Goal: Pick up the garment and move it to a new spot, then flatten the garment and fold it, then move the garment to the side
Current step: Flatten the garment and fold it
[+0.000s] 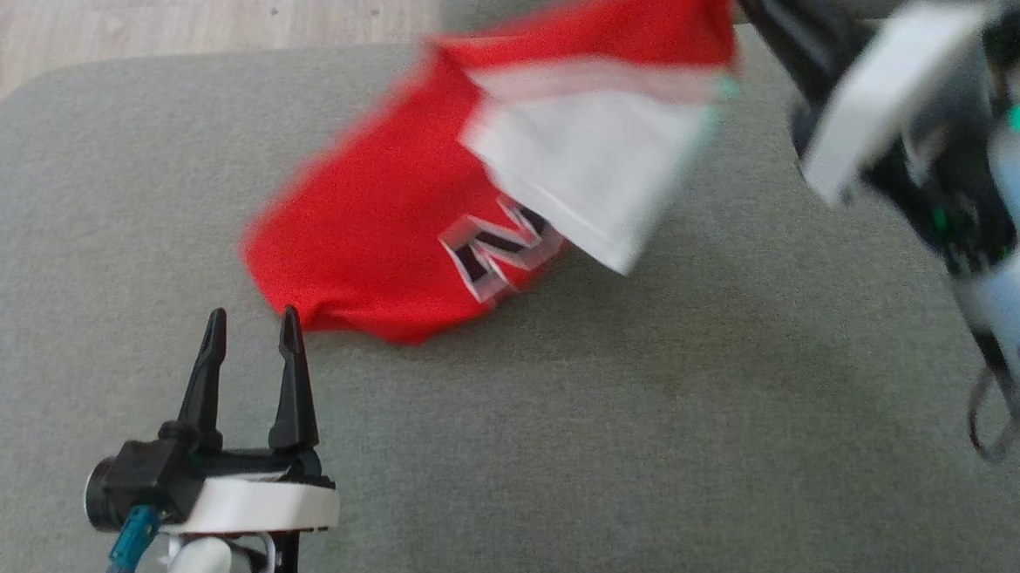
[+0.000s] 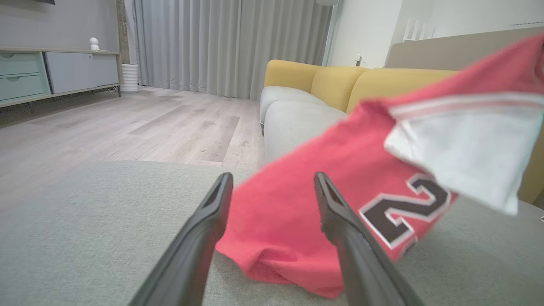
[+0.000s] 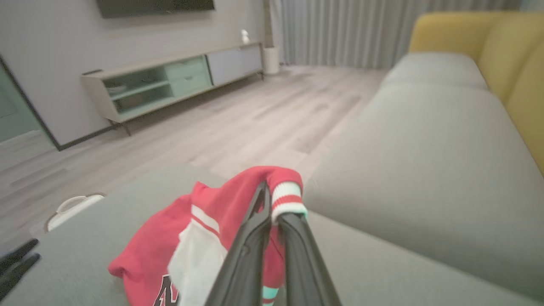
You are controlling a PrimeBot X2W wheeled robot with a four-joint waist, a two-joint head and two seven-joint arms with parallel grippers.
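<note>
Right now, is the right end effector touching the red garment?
Touching. The right wrist view shows the right end effector shut on the red garment, its fingers pinching the striped edge.

I stood in a home's living room: yellow-backed grey sofa (image 2: pixel 331 83), pale wooden plank floor (image 2: pixel 170 123), grey pleated curtains (image 2: pixel 212 42), low media cabinet (image 3: pixel 170 80).

light: soft, even, fairly bright
shadow: faint, under shirt (image 1: pixel 367 233) toward 6 o'clock
blur: head view, shirt and right arm (image 1: pixel 892 83) at 2 o'clock smeared
wrist views: edges bowed, 6 o'clock foreground soft
</note>
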